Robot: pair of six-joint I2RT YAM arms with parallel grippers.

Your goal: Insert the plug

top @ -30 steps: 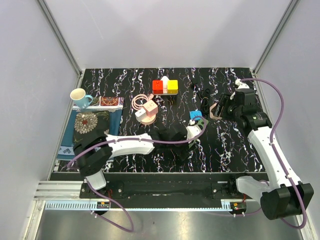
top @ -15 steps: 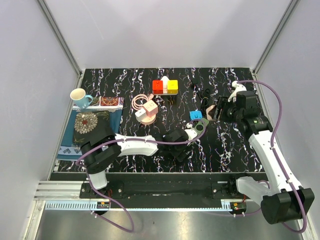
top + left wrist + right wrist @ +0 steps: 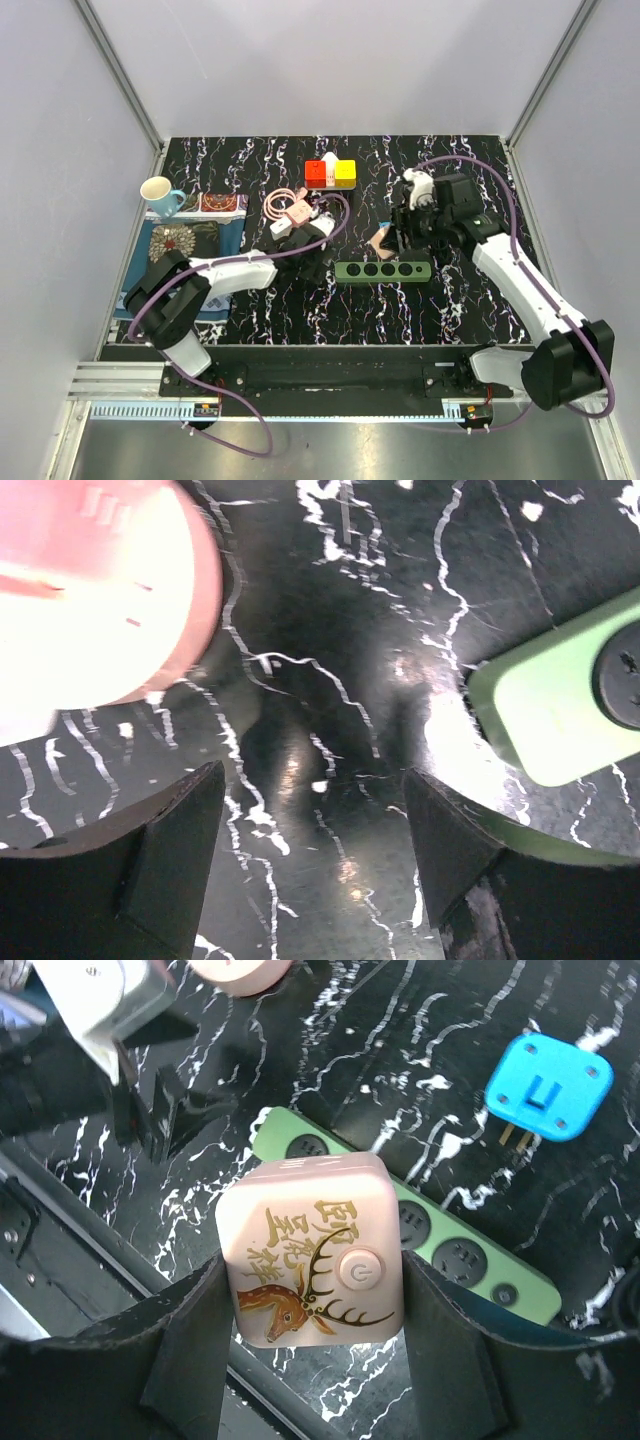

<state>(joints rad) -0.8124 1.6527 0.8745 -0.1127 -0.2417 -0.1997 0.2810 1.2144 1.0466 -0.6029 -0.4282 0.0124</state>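
Note:
The plug [image 3: 310, 1250] is a pink cube with a gold deer picture and a round power button. My right gripper [image 3: 315, 1295] is shut on its two sides and holds it well above the green power strip [image 3: 440, 1245]. From above, the right gripper [image 3: 392, 240] hangs over the strip [image 3: 383, 271], which lies flat across the table's middle. My left gripper [image 3: 312, 780] is open over bare table with nothing between its fingers. The strip's left end [image 3: 560, 700] lies to its right. In the top view the left gripper [image 3: 316, 250] sits left of the strip.
A blue plug [image 3: 548, 1088] lies on the table behind the strip. A pink round charger [image 3: 290, 225] with a coiled cable sits by the left gripper. A red and yellow block [image 3: 330, 173] stands at the back. A white cup [image 3: 158, 192] and a patterned cloth [image 3: 185, 245] are at the left.
My left arm has swung left, away from the green strip, which now lies flat. The right arm has carried the pink plug leftward to above the strip.

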